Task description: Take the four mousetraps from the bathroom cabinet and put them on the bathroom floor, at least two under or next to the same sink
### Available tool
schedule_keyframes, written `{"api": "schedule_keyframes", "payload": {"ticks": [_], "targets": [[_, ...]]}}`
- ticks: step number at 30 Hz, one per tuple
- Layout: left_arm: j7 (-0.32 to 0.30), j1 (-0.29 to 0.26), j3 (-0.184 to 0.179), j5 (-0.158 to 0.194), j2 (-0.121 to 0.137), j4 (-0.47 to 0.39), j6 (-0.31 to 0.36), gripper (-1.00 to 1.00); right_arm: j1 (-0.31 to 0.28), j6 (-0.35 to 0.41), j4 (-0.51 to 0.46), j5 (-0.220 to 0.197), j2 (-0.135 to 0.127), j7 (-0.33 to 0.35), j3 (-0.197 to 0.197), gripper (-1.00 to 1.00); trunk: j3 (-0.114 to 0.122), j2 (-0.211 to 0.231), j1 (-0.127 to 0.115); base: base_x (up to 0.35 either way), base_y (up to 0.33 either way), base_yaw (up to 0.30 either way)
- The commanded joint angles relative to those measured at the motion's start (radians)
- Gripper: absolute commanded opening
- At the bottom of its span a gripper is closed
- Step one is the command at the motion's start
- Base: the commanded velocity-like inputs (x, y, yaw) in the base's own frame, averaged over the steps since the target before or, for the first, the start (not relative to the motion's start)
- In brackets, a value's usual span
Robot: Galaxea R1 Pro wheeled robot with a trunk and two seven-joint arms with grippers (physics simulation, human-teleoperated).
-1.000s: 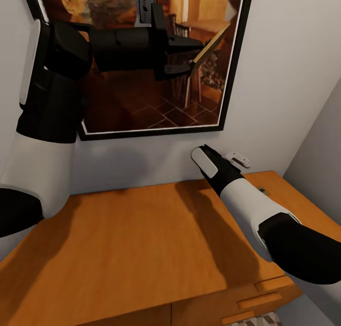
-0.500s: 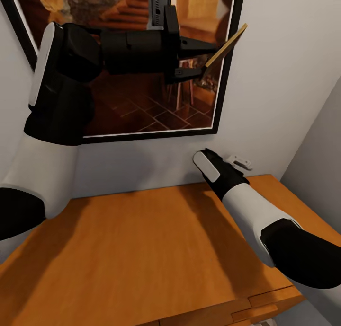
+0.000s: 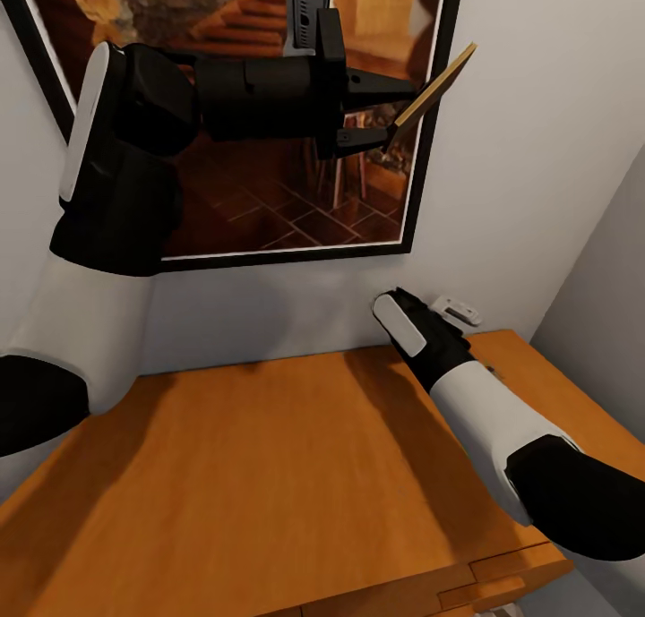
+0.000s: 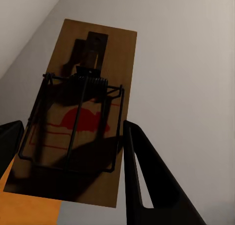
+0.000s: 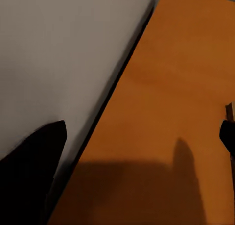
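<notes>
Left claw (image 3: 387, 113) is gripping a mousetrap (image 3: 436, 86) by one end, its fingers (image 4: 147, 181) closing on the board's edges and holding it high in front of the framed picture (image 3: 269, 196) on the wall; compared with a second ago the claw and trap are sitting further toward the picture's right edge, though the whole view is shifting too, so part of that is the camera moving; in the left wrist view the mousetrap is showing a tan board with a dark wire spring bar and a red mouse-shaped print, with no readable writing; the right claw (image 5: 142, 137) is hovering low over the cabinet (image 3: 269, 456) top close to the wall, its fingers standing apart with nothing between them; the right arm is sitting slightly lower and further right in the head view than before.
</notes>
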Motion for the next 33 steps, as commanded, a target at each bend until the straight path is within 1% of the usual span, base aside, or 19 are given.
{"api": "schedule_keyframes", "payload": {"ticks": [1,3,5,10,14,20,33], "targets": [[0.009,-0.001,0.001,0.008,-0.001,0.0,0.001,-1.0,0.003,0.028,-0.008,-0.009,-0.005,0.007,0.003,1.0,-0.001,0.0,0.0,0.0,0.0,0.0],[0.009,-0.001,0.001,0.008,0.0,0.0,0.001,-1.0,0.017,0.043,-0.032,-0.008,-0.013,0.007,0.003,1.0,-0.001,0.0,0.0,0.0,0.0,0.0],[0.009,-0.001,0.0,0.008,0.0,0.0,0.001,-1.0,0.043,0.066,-0.068,-0.007,-0.024,0.007,0.003,1.0,-0.001,0.0,0.0,0.0,0.0,0.0],[0.009,-0.001,0.0,0.008,0.001,0.0,0.001,-1.0,0.088,0.083,-0.135,-0.006,-0.045,0.001,0.002,1.0,-0.001,0.0,0.0,0.0,0.0,0.0],[0.009,-0.001,0.0,0.008,0.0,0.0,0.001,-1.0,0.113,0.088,-0.18,-0.007,-0.075,-0.002,0.003,1.0,-0.001,0.0,0.0,0.0,0.0,0.0],[0.009,-0.001,0.0,0.008,0.0,0.0,0.001,-1.0,0.123,0.09,-0.193,-0.008,-0.084,-0.003,0.003,1.0,-0.001,0.0,0.0,0.0,0.0,0.0],[0.009,-0.001,0.001,0.008,0.0,0.0,0.001,-1.0,0.124,0.091,-0.194,-0.01,-0.085,-0.026,0.003,1.0,-0.001,0.0,0.0,0.0,0.0,0.0]]}}
